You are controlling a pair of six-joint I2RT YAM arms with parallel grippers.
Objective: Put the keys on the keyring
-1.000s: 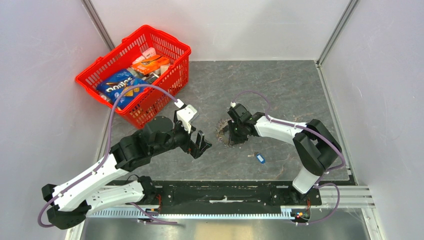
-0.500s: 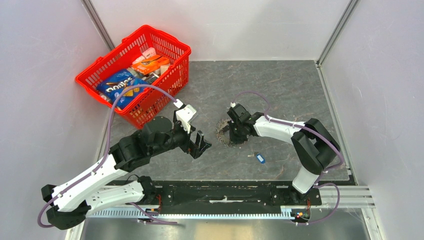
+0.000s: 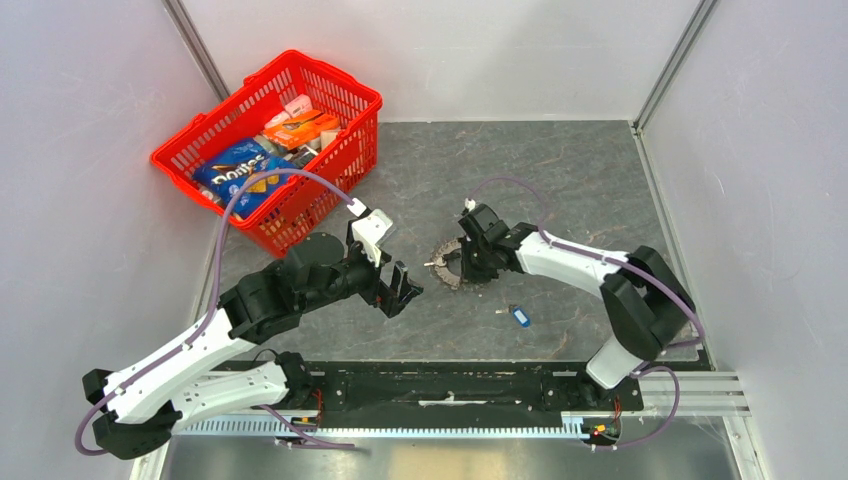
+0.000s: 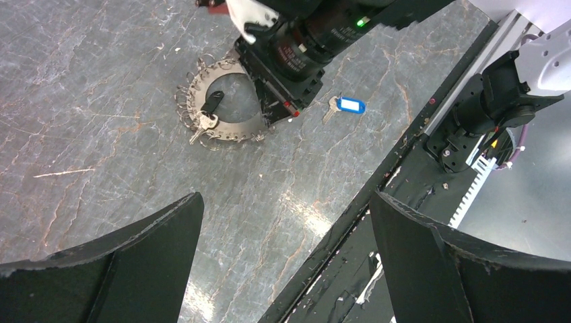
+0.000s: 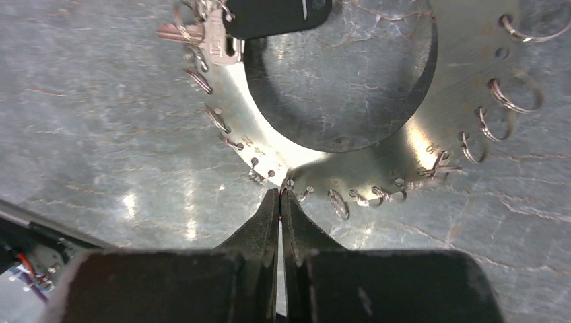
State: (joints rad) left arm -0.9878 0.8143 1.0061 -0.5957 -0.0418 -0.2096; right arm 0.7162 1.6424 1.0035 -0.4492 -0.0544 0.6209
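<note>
While the right gripper [image 5: 280, 195], fingers pressed together, touches its tips to the keyring [image 3: 440, 268] at its 3 o'clock rim seen from above, the blue-tagged key [image 3: 517, 316] lies loose at 4 o'clock. The left gripper [image 3: 400, 290] hangs open at 8 o'clock. The work looks to be at positioning the ring, and next that key needs picking up.

The left arm [image 3: 170, 365] and right arm [image 3: 562, 258] are both white shells with chunky black joints, purple cables [image 3: 235, 205] looping off them, tiny green LED [image 4: 357, 21] on the right.

Left claw [image 3: 402, 288] wide, right claw [image 5: 280, 196] closed.
</note>
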